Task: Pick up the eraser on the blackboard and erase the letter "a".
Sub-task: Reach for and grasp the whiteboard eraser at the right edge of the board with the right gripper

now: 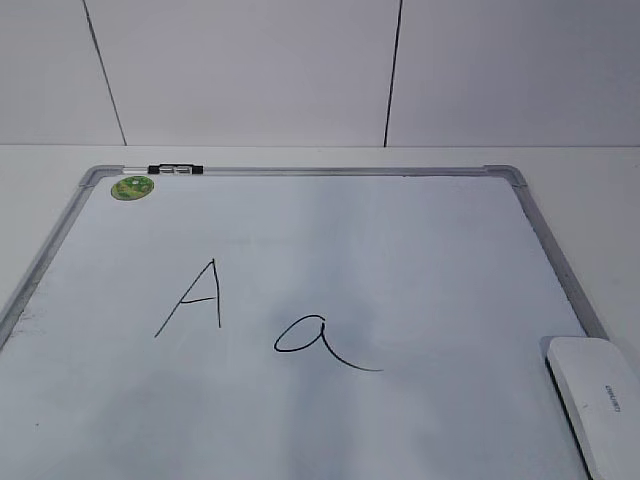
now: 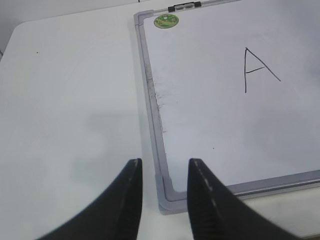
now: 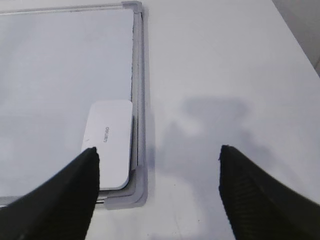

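Observation:
The white eraser [image 1: 596, 403] lies on the blackboard [image 1: 400, 250] in its near right corner; it also shows in the right wrist view [image 3: 108, 142]. The cursive letter "a" [image 1: 318, 340] is drawn near the board's middle, right of a capital "A" [image 1: 193, 297]. My right gripper [image 3: 157, 155] is open and empty, hovering above the board's corner and the table, with the eraser just beside its left finger. My left gripper [image 2: 164, 167] is open and empty above the board's near left corner [image 2: 167, 197]. Neither gripper shows in the exterior view.
A black-and-white marker [image 1: 174, 170] rests on the board's far frame beside a round green sticker [image 1: 132, 186]. White table [image 3: 225, 75] extends to the right of the board and to its left [image 2: 70, 100]. A white wall stands behind.

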